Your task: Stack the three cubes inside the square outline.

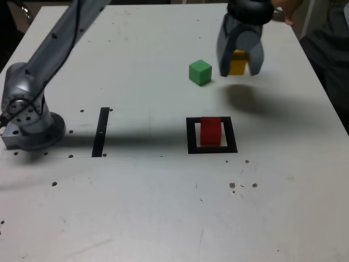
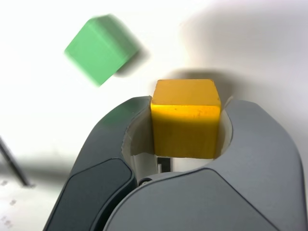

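overhead, gripper [image 1: 240,70] clamping yellow cube [image 1: 238,61] above bare table [image 1: 163,207], green cube [image 1: 200,72] near, red cube [image 1: 210,131] inside square outline [image 1: 191,136]

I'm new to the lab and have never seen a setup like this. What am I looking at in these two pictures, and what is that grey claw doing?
This is a single robot arm bolted to a white table. Its grey base sits at the exterior view's left, and the arm reaches across to the gripper, the claw you noticed. One picture comes from a camera off the arm, looking over the whole table. The other comes from a camera on the wrist, looking past the claw's two curved fingers.

The claw is shut on a yellow cube and holds it above the table; its shadow lies below it. A green cube rests on the table beside it, untouched. A red cube sits inside a black square outline. A thin black strip lies nearer the base. A person's hand shows at the far edge.
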